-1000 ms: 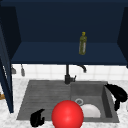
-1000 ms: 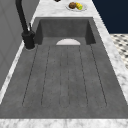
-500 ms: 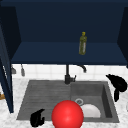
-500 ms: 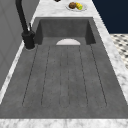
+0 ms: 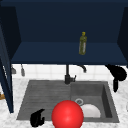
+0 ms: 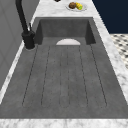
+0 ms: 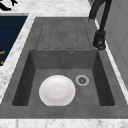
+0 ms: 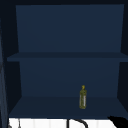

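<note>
- Since the earlier frames we see the right hand (image 5: 118, 73) risen from beside the sink's right rim to just under the cabinet's lower shelf; the left hand (image 5: 37, 118) has stayed where it was.
- The right hand hangs with one finger pointing straight down and the rest of it a dark mass against the tiled wall; we cannot tell whether its other fingers are curled, and it holds nothing that we can see.
- In the upper view the tip of the right hand (image 8: 119, 121) pokes in at the bottom right corner, cut off by the frame edge.
- Up and to the left of the right hand, well apart from it, the olive bottle (image 5: 83, 43) stands upright on the cabinet shelf (image 5: 50, 53); the upper view shows the same bottle (image 8: 83, 97).
- Left of the right hand and lower, the black faucet (image 5: 68, 76) rises behind the sink (image 5: 106, 90).
- The left hand hovers over the drainboard's front edge, fingers loosely curled round nothing.
- Just to the right of the left hand sits a red ball (image 5: 67, 114), which hides the left part of the white plate (image 5: 92, 110) in the basin.
- The right side view shows the plate (image 7: 57, 90) whole, lying flat beside the drain (image 7: 82, 80).
- In the left side view a small dish of fruit (image 6: 76, 6) sits on the far counter, too blurred to name the pieces.
</note>
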Robot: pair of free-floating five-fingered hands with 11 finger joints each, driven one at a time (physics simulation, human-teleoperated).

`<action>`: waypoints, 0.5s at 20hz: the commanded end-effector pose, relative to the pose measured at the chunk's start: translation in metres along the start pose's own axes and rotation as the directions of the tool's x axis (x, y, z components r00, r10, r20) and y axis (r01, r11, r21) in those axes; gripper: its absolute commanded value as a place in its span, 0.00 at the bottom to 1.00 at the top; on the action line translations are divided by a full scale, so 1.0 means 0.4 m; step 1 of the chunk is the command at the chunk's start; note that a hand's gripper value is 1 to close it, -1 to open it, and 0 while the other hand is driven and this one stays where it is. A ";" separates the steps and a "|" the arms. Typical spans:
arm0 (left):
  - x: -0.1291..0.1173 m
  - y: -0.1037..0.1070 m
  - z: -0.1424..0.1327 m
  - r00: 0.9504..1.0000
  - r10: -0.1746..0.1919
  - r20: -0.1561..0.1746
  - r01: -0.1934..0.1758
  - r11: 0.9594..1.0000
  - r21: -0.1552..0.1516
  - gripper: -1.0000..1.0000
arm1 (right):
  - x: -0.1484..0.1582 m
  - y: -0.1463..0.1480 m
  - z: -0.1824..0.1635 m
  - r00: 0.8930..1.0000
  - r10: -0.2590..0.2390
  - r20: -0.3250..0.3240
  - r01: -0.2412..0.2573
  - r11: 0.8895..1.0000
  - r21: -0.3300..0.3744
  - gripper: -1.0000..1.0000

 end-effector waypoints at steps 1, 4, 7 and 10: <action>0.000 0.000 0.000 1.000 0.000 0.000 0.000 1.000 0.000 0.50 | 0.021 -0.066 -0.019 0.998 0.052 -0.019 -0.052 0.999 0.005 0.00; 0.000 0.000 0.000 1.000 0.000 0.000 0.000 1.000 0.000 0.50 | 0.039 -0.122 -0.034 0.999 0.051 -0.017 -0.051 0.999 0.005 0.00; 0.000 0.000 0.000 1.000 0.000 0.000 0.000 1.000 0.000 0.50 | 0.060 -0.181 -0.049 0.999 0.048 -0.021 -0.048 0.999 0.005 0.00; 0.000 0.000 0.000 1.000 0.000 0.000 0.000 1.000 0.000 0.50 | 0.089 -0.240 -0.078 0.998 0.042 -0.036 -0.042 0.999 0.004 0.00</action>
